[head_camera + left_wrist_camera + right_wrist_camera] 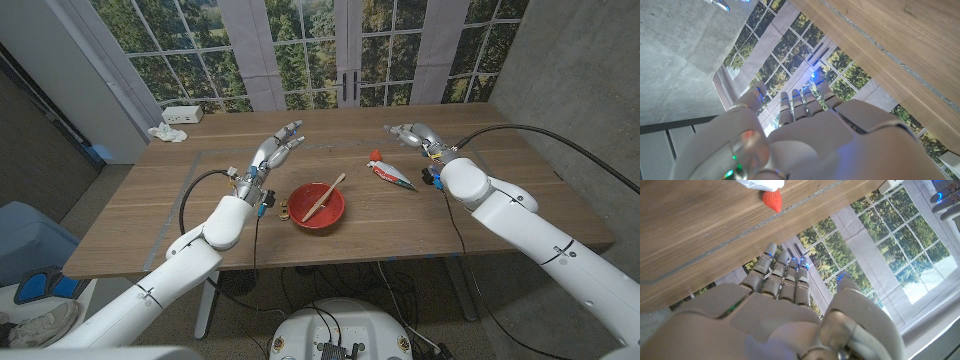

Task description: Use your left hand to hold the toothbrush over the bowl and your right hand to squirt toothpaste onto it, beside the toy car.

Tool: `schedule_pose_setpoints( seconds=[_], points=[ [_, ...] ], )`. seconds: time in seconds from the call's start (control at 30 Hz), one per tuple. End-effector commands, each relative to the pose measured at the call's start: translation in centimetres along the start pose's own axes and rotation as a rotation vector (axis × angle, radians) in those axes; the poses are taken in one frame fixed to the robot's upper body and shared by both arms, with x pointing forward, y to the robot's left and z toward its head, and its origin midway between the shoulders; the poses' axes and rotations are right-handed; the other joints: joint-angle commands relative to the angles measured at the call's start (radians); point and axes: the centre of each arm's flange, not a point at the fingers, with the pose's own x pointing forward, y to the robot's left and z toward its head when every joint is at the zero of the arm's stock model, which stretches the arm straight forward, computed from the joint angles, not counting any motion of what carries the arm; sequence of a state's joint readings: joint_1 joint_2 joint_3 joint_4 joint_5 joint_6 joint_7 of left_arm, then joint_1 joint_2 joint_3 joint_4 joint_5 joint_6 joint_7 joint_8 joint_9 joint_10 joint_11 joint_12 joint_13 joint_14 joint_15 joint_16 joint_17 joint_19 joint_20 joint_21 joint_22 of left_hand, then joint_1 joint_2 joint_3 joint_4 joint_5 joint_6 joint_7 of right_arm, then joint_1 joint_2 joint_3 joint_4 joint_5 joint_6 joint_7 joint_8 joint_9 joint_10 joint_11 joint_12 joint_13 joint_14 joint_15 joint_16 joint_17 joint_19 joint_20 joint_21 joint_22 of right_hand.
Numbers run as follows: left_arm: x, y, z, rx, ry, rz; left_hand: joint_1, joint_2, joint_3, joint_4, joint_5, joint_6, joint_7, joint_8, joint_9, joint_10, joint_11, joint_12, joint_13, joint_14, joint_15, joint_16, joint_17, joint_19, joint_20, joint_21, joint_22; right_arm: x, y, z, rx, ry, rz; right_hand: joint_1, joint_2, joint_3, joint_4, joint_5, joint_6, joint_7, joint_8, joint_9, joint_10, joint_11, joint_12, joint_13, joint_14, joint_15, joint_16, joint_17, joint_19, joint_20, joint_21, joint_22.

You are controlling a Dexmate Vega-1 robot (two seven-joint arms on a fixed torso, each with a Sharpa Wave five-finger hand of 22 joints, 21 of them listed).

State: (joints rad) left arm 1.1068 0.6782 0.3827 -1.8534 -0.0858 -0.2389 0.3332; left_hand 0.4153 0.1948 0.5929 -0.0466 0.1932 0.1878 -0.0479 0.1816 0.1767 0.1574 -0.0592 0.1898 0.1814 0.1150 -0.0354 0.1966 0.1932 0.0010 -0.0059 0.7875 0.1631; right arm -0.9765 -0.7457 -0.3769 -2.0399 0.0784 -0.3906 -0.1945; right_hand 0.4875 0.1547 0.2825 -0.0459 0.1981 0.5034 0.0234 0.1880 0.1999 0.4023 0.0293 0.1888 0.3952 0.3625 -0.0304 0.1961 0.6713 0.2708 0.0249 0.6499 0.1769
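A red bowl (318, 207) stands at the table's middle with a wooden toothbrush (324, 196) lying slanted in it, its handle over the far rim. A small brownish toy car (283, 210) sits against the bowl's left side. The toothpaste tube (392, 176) (760, 184) lies right of the bowl, with a small red strawberry-like piece (375, 156) (772, 199) at its far end. My left hand (277, 151) (805, 130) hovers behind and left of the bowl, fingers spread, holding nothing. My right hand (412, 134) (785, 305) is raised behind the tube, fingers apart and empty.
A white box (183, 114) and a crumpled white cloth (167, 132) lie at the table's far left corner. Bare wood (500, 210) stretches along the right side and front. Windows stand behind the far edge.
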Motion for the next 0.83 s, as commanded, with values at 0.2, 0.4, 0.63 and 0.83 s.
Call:
schedule_pose_setpoints(
  seconds=[0.2,0.4,0.63,0.83],
  points=[
    [2.8,1.0,-0.9,-0.118,-0.066,0.061,-0.033,0.021,0.056,0.066,0.02,0.054,0.031,0.013,0.001,0.051,0.002,0.021,0.002,0.049,-0.023,0.019,0.002,0.05,0.006,-0.007,0.006,0.8,-1.4,-3.9,0.373,-0.083,-0.085,-0.013,-0.001,0.002,0.01,-0.001,0.008,0.02,0.011,0.0,0.014,0.013,0.007,-0.006,0.004,0.015,0.007,-0.009,0.002,-0.004,-0.009,-0.001],
    [3.3,0.9,-1.6,-0.198,-0.051,0.104,-0.057,0.008,0.072,0.109,0.025,0.075,0.037,0.014,0.001,0.072,-0.007,0.024,0.002,0.067,-0.029,0.023,0.002,0.072,0.0,-0.009,0.006,0.8,-2.1,-5.8,0.49,-0.109,-0.123,-0.02,-0.002,0.002,0.007,0.0,0.014,0.034,0.013,-0.001,0.027,0.026,0.012,-0.013,0.011,0.027,0.011,-0.017,0.009,0.001,-0.012,-0.001],
    [3.3,0.8,-2.3,-0.266,-0.043,0.155,-0.091,-0.006,0.068,0.141,0.025,0.094,0.039,0.015,0.001,0.088,-0.011,0.026,0.002,0.081,-0.036,0.025,0.001,0.092,-0.007,-0.012,0.005,0.7,-2.7,-7.7,0.587,-0.136,-0.16,-0.024,-0.005,0.002,0.003,0.001,0.017,0.045,0.014,-0.001,0.03,0.034,0.012,-0.019,0.013,0.036,0.013,-0.025,0.015,0.008,-0.013,-0.001],
    [3.1,1.0,-2.8,-0.291,-0.039,0.208,-0.113,-0.017,0.062,0.157,0.025,0.1,0.037,0.013,0.001,0.095,-0.016,0.025,0.001,0.09,-0.043,0.025,-0.001,0.103,-0.008,-0.015,0.004,0.2,-3.3,-8.8,0.638,-0.151,-0.213,-0.027,-0.01,0.001,0.0,0.001,0.018,0.051,0.014,-0.002,0.033,0.038,0.012,-0.023,0.009,0.043,0.011,-0.03,0.018,0.013,-0.015,-0.001]
  ],
)
